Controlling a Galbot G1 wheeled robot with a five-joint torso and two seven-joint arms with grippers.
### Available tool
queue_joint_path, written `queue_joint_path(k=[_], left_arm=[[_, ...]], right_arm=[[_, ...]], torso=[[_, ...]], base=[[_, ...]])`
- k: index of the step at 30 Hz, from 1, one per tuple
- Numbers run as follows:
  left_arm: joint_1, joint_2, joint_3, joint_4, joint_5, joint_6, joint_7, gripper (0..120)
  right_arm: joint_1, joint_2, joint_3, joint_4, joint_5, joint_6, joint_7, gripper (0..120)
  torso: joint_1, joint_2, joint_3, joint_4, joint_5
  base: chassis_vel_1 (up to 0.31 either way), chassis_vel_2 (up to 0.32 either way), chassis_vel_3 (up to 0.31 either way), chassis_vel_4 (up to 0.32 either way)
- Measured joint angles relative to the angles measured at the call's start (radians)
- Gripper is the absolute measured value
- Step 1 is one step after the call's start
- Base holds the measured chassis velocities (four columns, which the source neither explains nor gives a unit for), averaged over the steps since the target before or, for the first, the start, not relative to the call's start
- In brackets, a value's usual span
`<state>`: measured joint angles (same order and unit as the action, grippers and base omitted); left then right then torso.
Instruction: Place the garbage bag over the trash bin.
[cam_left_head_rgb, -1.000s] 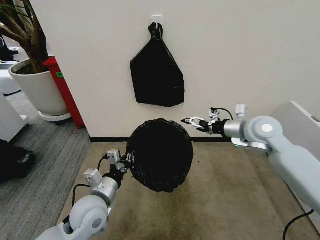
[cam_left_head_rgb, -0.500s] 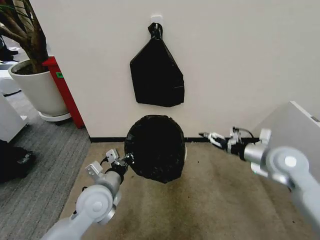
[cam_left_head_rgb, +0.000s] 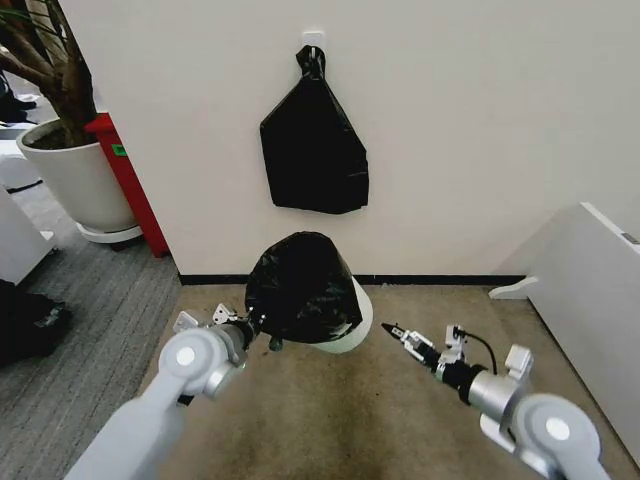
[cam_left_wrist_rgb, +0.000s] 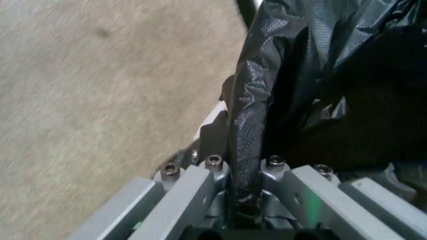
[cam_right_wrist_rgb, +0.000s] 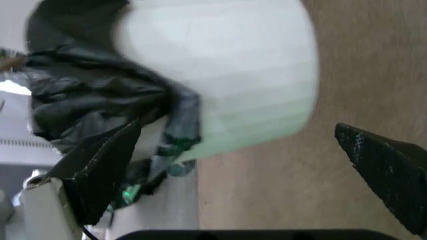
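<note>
Right now the garbage bag (cam_left_head_rgb: 298, 285) sits over the top of the trash bin (cam_left_head_rgb: 352, 322), which stands on the tan carpet (cam_left_head_rgb: 330, 420) close to the white wall (cam_left_head_rgb: 480, 120). Black plastic covers the bin's mouth and most of its upper part in the head view; a strip of the bin's cream-white side shows at lower right, w/ the bag edge ending above it. In the right wrist view the bin (cam_right_wrist_rgb: 233, 75) shows a wide bare side, bag (cam_right_wrist_rgb: 87, 95) bunched on one side of it only.

Left pincer (cam_left_head_rgb: 255, 324) is at the bag's lower left edge, touching the plastic. Left wrist view: a fold of the bag (cam_left_wrist_rgb: 250, 125) runs straight down btwn the two jaws, which are clenched on it, so the left pincer is grasping the garbage bag. Carpet (cam_left_wrist_rgb: 100, 90) fills the area beside it.

Right pincer (cam_left_head_rgb: 392, 331) hovers just right of the bin, near its bare wall but not touching, well above the carpet. Its dark fingers (cam_right_wrist_rgb: 380, 165) are spread apart in the right wrist view w/ nothing btwn them: released.

Elsewhere: a flat black bag bundle (cam_left_head_rgb: 313, 150) hangs from a hook high on the wall, above the bin. A large white plant pot (cam_left_head_rgb: 75, 175) w/ a plant stands at far left beside a red object (cam_left_head_rgb: 128, 180). A white panel (cam_left_head_rgb: 590, 290) leans at right.
</note>
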<state>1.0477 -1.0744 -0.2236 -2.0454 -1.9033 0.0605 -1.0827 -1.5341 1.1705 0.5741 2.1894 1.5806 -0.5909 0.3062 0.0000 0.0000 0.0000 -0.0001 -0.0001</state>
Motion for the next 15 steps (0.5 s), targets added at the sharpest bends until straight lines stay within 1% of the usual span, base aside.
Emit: queue_joint_path(k=[1, 2, 3, 6, 8, 10, 15], left_arm=[[0.0, -0.002, 0.001, 0.001, -0.003, 0.002, -0.008, 1], [0.0, -0.006, 0.005, 0.002, -0.018, 0.012, -0.03, 1], [0.0, -0.006, 0.005, 0.002, -0.018, 0.012, -0.03, 1], [-0.001, -0.016, 0.013, 0.004, -0.042, 0.023, -0.068, 1], [-0.003, -0.02, 0.018, 0.005, -0.055, 0.025, -0.085, 1], [-0.006, -0.021, 0.022, 0.007, -0.063, 0.026, -0.095, 1], [-0.013, -0.019, 0.026, 0.009, -0.069, 0.027, -0.102, 1]], right_arm=[[0.0, 0.015, -0.007, 0.01, 0.006, 0.007, 0.029, 100], [0.009, 0.046, -0.027, 0.038, 0.02, 0.025, 0.112, 100], [0.009, 0.046, -0.027, 0.038, 0.02, 0.025, 0.112, 100], [0.041, 0.093, -0.074, 0.081, 0.024, 0.061, 0.236, 100], [0.06, 0.117, -0.106, 0.085, -0.003, 0.077, 0.289, 100], [0.068, 0.135, -0.131, 0.07, -0.043, 0.092, 0.303, 100], [0.064, 0.15, -0.136, 0.036, -0.078, 0.096, 0.291, 100]], torso=[[0.0, 0.0, 0.0, 0.0, 0.0], [0.0, 0.0, 0.0, 0.0001, -0.0001], [0.0, 0.0, 0.0, 0.0001, -0.0001], [0.0, 0.0, 0.0, 0.0002, -0.0002], [0.0, 0.0, 0.0, 0.0003, -0.0002], [0.0, 0.0, 0.0, 0.0003, -0.0001], [0.0, 0.0, 0.0, 0.0002, 0.0]], base=[[0.0, 0.0, 0.0, 0.0], [0.0, 0.0, 0.0, 0.0], [0.0, 0.0, 0.0, 0.0], [0.0, 0.0, 0.0, 0.0], [0.0, 0.0, 0.0, 0.0], [0.0, 0.0, 0.0, 0.0], [0.0, 0.0, 0.0, 0.0]])
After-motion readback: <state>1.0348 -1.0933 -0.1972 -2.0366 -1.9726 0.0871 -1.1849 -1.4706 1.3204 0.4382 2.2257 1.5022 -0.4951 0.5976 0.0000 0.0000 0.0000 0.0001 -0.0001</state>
